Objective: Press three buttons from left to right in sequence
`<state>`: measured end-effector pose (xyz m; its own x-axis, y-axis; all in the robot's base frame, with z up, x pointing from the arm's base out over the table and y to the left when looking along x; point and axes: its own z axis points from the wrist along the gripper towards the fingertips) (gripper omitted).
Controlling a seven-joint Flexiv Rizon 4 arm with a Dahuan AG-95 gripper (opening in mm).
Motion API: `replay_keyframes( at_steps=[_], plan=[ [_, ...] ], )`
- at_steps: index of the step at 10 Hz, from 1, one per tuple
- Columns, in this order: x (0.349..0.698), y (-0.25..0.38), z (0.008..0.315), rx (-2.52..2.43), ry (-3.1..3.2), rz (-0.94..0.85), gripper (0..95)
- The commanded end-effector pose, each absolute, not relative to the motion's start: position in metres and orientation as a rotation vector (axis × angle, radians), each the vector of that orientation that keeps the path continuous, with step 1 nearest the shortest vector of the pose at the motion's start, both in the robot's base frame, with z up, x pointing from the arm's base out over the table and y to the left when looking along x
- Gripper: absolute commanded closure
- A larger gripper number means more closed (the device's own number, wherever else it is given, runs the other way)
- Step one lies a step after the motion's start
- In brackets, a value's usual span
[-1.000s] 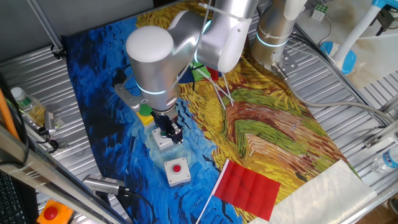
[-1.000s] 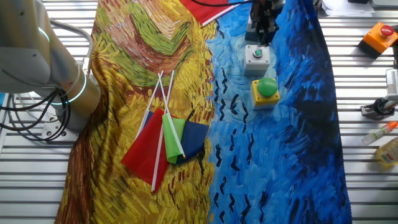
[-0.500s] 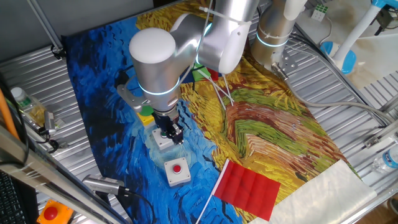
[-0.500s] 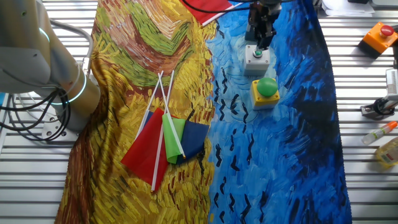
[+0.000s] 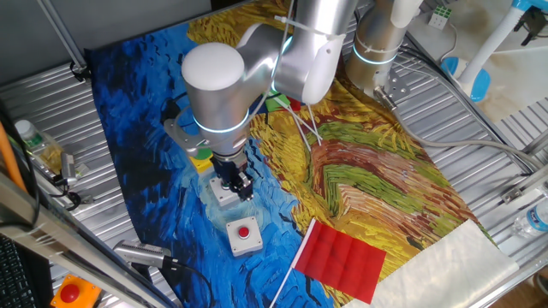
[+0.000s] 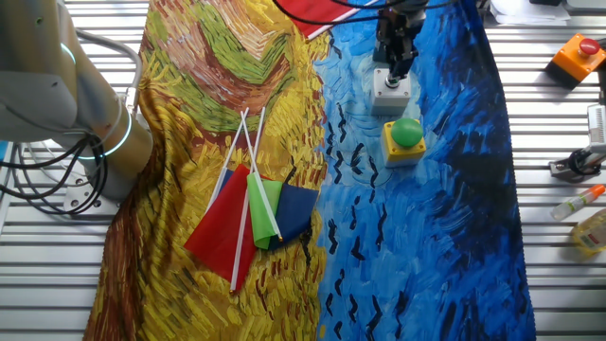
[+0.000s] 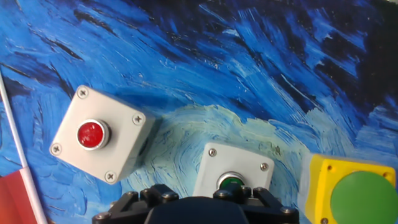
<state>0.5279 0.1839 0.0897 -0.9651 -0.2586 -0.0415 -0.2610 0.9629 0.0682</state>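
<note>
Three button boxes lie in a row on the blue painted cloth. The yellow box with the large green dome point(image 6: 405, 137) shows at the lower right of the hand view point(image 7: 357, 193). The grey box with the small green button point(image 7: 231, 182) sits in the middle point(image 5: 224, 192). The grey box with the small red button point(image 5: 245, 234) lies apart from it point(image 7: 93, 134). My gripper point(image 6: 396, 68) points down right over the middle grey box point(image 6: 391, 90) and covers its button there. Its tip point(image 5: 234, 181) sits at that box's top. I cannot see a gap or contact between the fingertips.
An orange box with a red button point(image 6: 579, 55) sits off the cloth on the metal table. A red flag point(image 5: 342, 257) lies near the red-button box. A bundle of flags point(image 6: 251, 213) lies mid-cloth. Bottles point(image 6: 592, 227) and the arm's base point(image 6: 76, 104) stand at the sides.
My gripper has come down lower over the middle grey box's green button, which it now covers in the other fixed view.
</note>
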Motion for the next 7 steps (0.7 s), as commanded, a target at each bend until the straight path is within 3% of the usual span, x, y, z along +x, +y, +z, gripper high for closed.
replay_keyframes(
  at_steps=[1, 7],
  plan=[
    [0.5281, 0.1836, 0.0876, -0.405, 3.08, 0.113, 38.0],
    [0.5282, 0.1838, 0.0854, -0.401, 3.075, 0.113, 38.0]
  ],
)
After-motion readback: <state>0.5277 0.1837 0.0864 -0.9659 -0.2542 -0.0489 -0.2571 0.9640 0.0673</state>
